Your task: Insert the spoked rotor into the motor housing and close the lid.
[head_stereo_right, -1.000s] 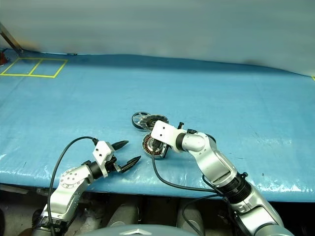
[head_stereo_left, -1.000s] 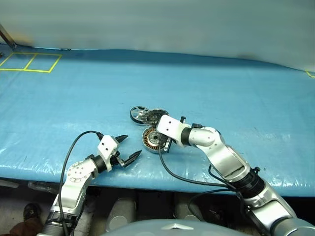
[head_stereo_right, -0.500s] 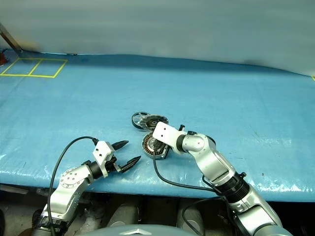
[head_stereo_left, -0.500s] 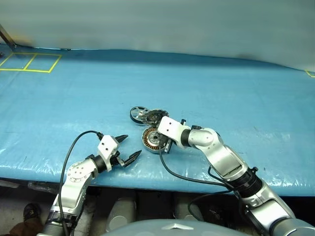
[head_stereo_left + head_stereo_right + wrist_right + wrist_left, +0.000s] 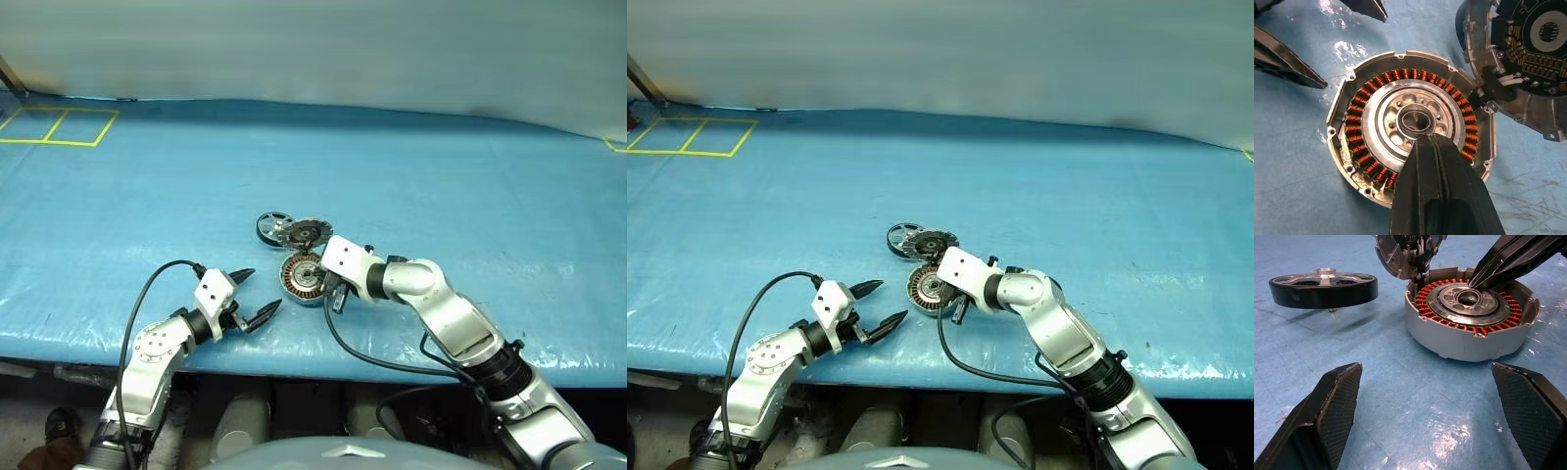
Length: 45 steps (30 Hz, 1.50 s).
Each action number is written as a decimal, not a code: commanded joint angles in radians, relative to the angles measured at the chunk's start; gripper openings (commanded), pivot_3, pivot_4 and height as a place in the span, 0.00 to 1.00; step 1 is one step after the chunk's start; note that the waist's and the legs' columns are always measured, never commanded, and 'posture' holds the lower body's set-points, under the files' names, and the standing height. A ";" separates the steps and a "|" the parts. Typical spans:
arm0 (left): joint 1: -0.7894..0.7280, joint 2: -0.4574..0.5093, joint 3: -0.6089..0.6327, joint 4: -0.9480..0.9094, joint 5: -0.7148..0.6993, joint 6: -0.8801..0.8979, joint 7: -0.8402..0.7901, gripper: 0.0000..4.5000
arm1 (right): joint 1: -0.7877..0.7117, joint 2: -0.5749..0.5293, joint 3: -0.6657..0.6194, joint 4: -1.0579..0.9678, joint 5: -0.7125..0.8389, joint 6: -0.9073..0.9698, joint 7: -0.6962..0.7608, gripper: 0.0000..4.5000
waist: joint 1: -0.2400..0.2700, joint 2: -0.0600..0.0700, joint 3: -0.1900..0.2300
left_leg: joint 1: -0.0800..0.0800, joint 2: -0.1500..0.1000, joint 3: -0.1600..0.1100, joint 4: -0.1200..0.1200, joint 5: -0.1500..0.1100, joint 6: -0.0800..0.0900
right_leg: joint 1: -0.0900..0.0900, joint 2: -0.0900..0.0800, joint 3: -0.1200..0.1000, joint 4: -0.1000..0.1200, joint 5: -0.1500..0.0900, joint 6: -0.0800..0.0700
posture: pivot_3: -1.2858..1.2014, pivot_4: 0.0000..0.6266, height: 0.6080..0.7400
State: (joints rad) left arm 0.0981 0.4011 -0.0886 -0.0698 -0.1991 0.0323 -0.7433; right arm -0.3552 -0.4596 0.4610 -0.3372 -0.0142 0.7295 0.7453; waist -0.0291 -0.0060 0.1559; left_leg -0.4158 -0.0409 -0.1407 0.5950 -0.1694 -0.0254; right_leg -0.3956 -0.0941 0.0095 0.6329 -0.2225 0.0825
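From the head camera, a blue tarpaulin-covered table carried three small motor parts near its middle. The spoked rotor lay farthest to the left, and the lid stood just right of it, tilted and touching the far edge of the motor housing, which sat nearer, open side up. The right gripper reached in from the right, its black fingers pressed together and pointing down at the right side of the housing. The left gripper hung low over the near edge of the table, left of the housing and apart from it, its two fingers spread wide with nothing between them. Yellow tape lines marked squares at the far left corner.

In the left wrist view, the left gripper's ridged pads stood wide apart on either side of bare blue sheet. Beyond them sat the motor housing, its ring of copper windings around a silver centre. The right gripper's dark fingertips came down together onto the inner silver ring, close to the central bore. The spoked rotor lay flat to the left of the housing, well clear of it. The lid leaned up against the housing's far rim.

In the right wrist view, the closed black fingers tapered to a tip right at the edge of the housing's central bore, with nothing pinched between them. The lid lay open beside the housing, showing its striped inner face and dark hub. The left gripper's fingertips pointed in across the sheet, apart from the housing.
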 commanded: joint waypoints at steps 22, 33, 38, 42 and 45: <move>-0.005 -0.002 -0.009 0.003 0.001 -0.010 0.000 1.00 | -0.042 0.071 -0.022 0.006 0.039 0.000 -0.072 0.00 | 0.001 0.000 0.000 | 0.000 0.000 0.000 0.002 0.000 -0.001 | -0.003 0.000 0.000 0.008 -0.002 -0.003 | 0.52 0.24 1.00; 0.006 -0.001 -0.007 0.001 0.001 -0.011 0.008 1.00 | -0.054 0.092 -0.006 0.041 0.032 -0.005 -0.081 0.00 | 0.001 0.000 0.000 | 0.000 0.000 0.000 0.002 0.001 -0.001 | -0.003 0.000 0.000 0.009 -0.002 -0.003 | 0.52 0.24 1.00; 0.009 -0.001 -0.006 -0.003 -0.001 -0.009 0.008 1.00 | -0.042 0.063 -0.021 -0.018 0.038 0.008 -0.069 0.00 | 0.002 0.000 0.000 | 0.000 0.000 0.000 0.002 0.001 -0.001 | -0.003 0.000 0.000 0.009 -0.002 -0.003 | 0.52 0.24 1.00; 0.005 0.000 -0.008 0.000 -0.001 -0.008 0.007 1.00 | -0.022 0.018 -0.022 -0.087 0.055 0.028 -0.047 0.00 | 0.003 0.000 0.000 | 0.000 0.000 0.000 0.002 0.001 -0.001 | -0.003 0.000 0.000 0.009 -0.002 -0.003 | 0.52 0.24 1.00; -0.002 -0.002 -0.010 0.008 0.000 -0.010 0.005 1.00 | -0.010 0.004 -0.012 -0.110 0.064 0.042 -0.042 0.00 | 0.002 0.000 0.000 | 0.000 0.000 0.000 0.001 0.000 -0.001 | -0.003 0.000 0.000 0.009 -0.003 -0.003 | 0.52 0.24 1.00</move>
State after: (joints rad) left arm 0.1042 0.3997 -0.0983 -0.0570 -0.1984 0.0339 -0.7387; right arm -0.3661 -0.4549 0.4614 -0.4009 0.0398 0.7688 0.6984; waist -0.0271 -0.0060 0.1561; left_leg -0.4156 -0.0409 -0.1409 0.5965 -0.1689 -0.0262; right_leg -0.3986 -0.0943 0.0098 0.6418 -0.2252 0.0793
